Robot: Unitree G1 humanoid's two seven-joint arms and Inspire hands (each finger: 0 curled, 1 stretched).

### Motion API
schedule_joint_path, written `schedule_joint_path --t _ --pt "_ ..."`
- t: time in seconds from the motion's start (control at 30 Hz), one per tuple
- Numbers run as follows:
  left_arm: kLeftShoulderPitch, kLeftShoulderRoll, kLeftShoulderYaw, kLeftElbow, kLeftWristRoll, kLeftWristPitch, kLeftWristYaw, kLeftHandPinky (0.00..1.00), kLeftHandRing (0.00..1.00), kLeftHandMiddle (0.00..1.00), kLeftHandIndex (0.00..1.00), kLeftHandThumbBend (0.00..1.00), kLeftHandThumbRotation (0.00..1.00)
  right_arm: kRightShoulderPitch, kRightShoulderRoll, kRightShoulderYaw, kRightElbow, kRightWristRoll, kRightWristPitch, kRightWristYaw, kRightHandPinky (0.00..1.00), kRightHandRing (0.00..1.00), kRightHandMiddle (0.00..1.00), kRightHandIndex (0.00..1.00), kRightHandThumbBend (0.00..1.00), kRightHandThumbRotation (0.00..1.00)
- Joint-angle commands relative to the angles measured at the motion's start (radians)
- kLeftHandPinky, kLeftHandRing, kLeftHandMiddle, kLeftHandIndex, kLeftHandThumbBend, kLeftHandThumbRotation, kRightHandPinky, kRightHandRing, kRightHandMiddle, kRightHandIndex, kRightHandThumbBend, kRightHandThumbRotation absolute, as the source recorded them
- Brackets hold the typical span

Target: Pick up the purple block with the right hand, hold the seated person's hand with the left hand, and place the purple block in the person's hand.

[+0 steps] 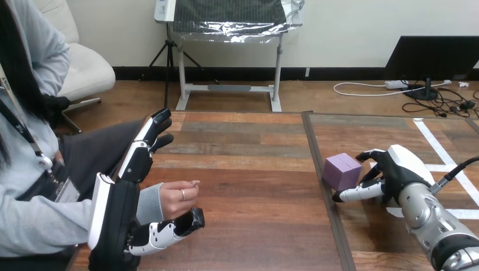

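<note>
1. The purple block [342, 171] stands on the bench [254, 186], just right of the dark seam [336, 226].
2. The right hand [395, 172] sits immediately right of the block and is released. Its fingers arch over the far side and its thumb reaches along the near side; contact cannot be confirmed.
3. The left hand [121, 209] is released, fingers straight, thumb under the person's hand [176, 197]. No clasp is seen.
4. Judgement: after the grasp, the carry runs leftward across open bench.

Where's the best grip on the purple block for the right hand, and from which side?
On the purple block, probably two opposite upright faces: thumb on the near one, fingers on the far one, coming from its right. It sits flat on the table, and the open right hand is spread beside it there.
</note>
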Motion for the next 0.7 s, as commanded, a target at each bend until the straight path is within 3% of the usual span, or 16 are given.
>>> schedule_joint_path --t 0.0,0.33,0.4,0.67 --pt "-0.052 0.003 -0.005 -0.020 -0.004 -0.011 0.002 0.82 0.90 0.92 0.91 1.00 0.70 -0.084 0.032 0.009 -0.037 -0.005 -0.003 -0.019 0.30 0.37 0.44 0.83 0.99 0.26" --pt "-0.055 -0.001 -0.002 -0.013 0.003 -0.005 0.006 0.83 0.90 0.92 0.91 1.00 0.70 -0.085 0.038 0.017 -0.036 -0.013 0.001 -0.028 0.39 0.49 0.52 0.83 0.99 0.30" --pt "-0.057 -0.001 0.000 -0.011 0.006 -0.007 0.008 0.83 0.90 0.92 0.91 1.00 0.70 -0.086 0.040 0.019 -0.035 -0.014 0.002 -0.032 0.47 0.56 0.58 0.83 1.00 0.32" --pt "-0.057 -0.002 0.006 -0.014 0.022 0.000 0.013 0.83 0.90 0.92 0.90 1.00 0.70 -0.091 0.045 0.026 -0.032 -0.025 0.005 -0.043 0.51 0.62 0.65 0.83 1.00 0.31"
